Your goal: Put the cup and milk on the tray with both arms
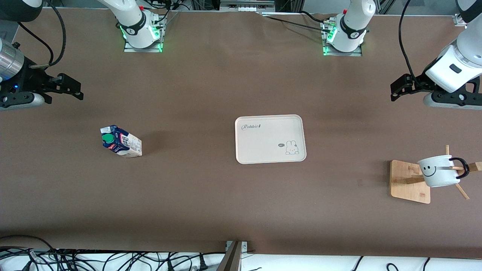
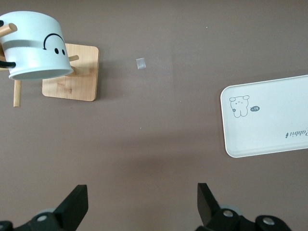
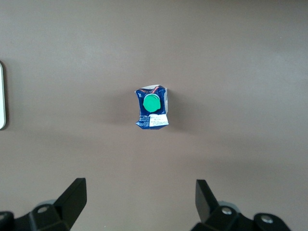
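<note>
Cream rectangular tray (image 1: 269, 139) with rabbit drawing at table centre. Blue-and-white milk carton (image 1: 121, 141) with green cap upright toward right arm's end. White smiley-face mug (image 1: 438, 171) hung on wooden peg rack (image 1: 409, 181) toward left arm's end. Left gripper (image 2: 142, 202) and right gripper (image 3: 141, 200) raised over bare table, spread wide, holding nothing.

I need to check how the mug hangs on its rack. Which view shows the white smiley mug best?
The front view: the white smiley-face mug shows tilted on the wooden peg rack, black handle visible. The left wrist view shows the mug partly cropped. The right wrist view misses it.
</note>
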Controlling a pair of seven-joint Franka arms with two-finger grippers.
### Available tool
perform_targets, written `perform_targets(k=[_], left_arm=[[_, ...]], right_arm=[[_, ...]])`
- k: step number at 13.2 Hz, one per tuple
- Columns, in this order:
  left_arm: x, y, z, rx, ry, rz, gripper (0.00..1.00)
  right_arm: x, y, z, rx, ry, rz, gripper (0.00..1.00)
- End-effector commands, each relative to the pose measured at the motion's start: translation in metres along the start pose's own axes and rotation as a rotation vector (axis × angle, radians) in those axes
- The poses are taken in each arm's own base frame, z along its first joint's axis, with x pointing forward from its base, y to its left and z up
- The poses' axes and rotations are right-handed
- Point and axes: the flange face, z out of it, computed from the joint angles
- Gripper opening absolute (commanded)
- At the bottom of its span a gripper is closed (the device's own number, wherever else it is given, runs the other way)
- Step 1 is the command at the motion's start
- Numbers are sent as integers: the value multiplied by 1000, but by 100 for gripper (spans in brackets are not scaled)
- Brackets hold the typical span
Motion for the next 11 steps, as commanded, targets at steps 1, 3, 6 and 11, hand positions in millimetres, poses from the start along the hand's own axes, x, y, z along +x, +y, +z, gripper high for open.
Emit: perform_targets(k=[1,3,6,11], left_arm=[[-3,1,-9,20,1,7,100],[-3,1,-9,20,1,7,100],[-3,1,-8,20,-1,4,100],[4,1,-5,12,-8,-1,100]], right_arm=[[1,-2,-4,-13,-7,-2,100],[1,-1,-6,-14,-4,-1,100],[1,-2,-3,-14,-10,-2,100],[16,-5,59,-26,-67,8,100]])
